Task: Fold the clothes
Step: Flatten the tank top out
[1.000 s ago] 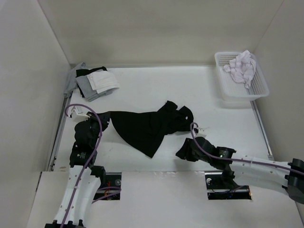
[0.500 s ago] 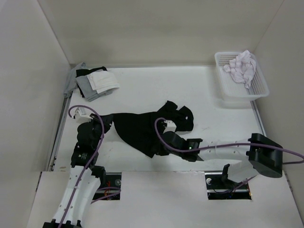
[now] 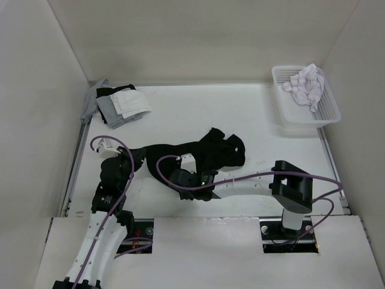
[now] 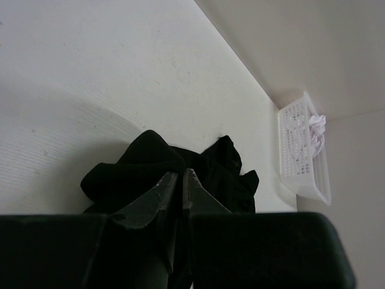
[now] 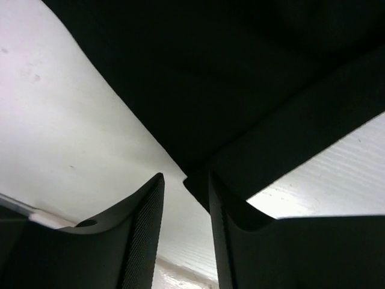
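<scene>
Crowding one black garment [image 3: 221,150]: left hand [image 3: 136,158], right hand [image 3: 175,179].

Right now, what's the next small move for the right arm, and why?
Probably close the right gripper on the black garment: its jaws stand open with a fabric corner at their mouth, while the left gripper pinches the opposite side.

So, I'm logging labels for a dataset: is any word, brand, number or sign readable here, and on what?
None readable. The black garment is plain; the basket and the pile show no print, and nothing else carries a legible mark.
</scene>
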You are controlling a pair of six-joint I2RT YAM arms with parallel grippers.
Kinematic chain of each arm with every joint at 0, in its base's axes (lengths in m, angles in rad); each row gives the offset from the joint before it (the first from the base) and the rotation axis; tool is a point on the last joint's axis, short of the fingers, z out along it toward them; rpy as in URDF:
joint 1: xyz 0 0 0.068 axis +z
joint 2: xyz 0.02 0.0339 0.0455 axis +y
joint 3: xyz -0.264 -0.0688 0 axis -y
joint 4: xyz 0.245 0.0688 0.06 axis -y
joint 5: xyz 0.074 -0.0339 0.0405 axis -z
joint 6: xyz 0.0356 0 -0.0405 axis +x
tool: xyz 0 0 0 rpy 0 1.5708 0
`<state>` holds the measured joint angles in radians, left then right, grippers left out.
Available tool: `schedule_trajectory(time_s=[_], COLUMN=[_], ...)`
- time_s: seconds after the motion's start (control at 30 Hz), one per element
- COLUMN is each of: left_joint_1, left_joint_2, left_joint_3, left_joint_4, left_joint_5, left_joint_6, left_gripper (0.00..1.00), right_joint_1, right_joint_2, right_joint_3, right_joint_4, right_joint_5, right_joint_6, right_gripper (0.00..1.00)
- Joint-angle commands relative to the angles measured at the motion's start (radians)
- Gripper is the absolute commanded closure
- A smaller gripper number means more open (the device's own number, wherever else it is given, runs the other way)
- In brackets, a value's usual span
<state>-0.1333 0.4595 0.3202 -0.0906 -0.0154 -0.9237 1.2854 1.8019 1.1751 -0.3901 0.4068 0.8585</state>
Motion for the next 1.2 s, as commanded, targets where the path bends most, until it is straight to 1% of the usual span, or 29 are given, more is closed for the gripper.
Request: schedule_trajectory(time_s=[0.0, 0.13, 0.3, 0.67, 0.9, 1.07, 1.17], left_joint_1=[-0.016, -0.032, -0.038, -0.044, -0.044, -0.044, -0.044], left_joint_2=[-0.012, -0.008, -0.015, -0.015, -0.005, -0.004, -0.001], left_joint_3=[-0.016, -0.029, -0.036, -0.05, -0.052, -0.05, -0.052], left_joint_4=[0.075, 0.091, 0.092, 0.1, 0.109, 0.109, 0.112], left_joint_5=[-0.001, 0.002, 0.003, 0.009, 0.009, 0.009, 0.009], left_joint_6=[-0.003, -0.009, -0.009, -0.01, -0.01, -0.01, -0.01], left_gripper=[0.96, 0.96, 0.96, 0.96, 0.96, 0.96, 0.96], right_joint_1=[0.016, 0.016, 0.016, 0.016, 0.016, 0.007, 0.005], right_joint_2=[0.022, 0.048, 0.074, 0.089, 0.108, 0.117, 0.129], right_joint_3=[0.08, 0.101, 0.113, 0.143, 0.146, 0.135, 0.144], right_joint_4=[-0.121, -0.148, -0.174, -0.173, -0.168, -0.156, -0.145], right_joint_5=[0.058, 0.061, 0.053, 0.061, 0.044, 0.032, 0.017], right_joint_6=[-0.01, 0.007, 0.025, 0.028, 0.024, 0.025, 0.02], right_gripper=[0.59, 0.57, 0.6, 0.61, 0.69, 0.69, 0.68])
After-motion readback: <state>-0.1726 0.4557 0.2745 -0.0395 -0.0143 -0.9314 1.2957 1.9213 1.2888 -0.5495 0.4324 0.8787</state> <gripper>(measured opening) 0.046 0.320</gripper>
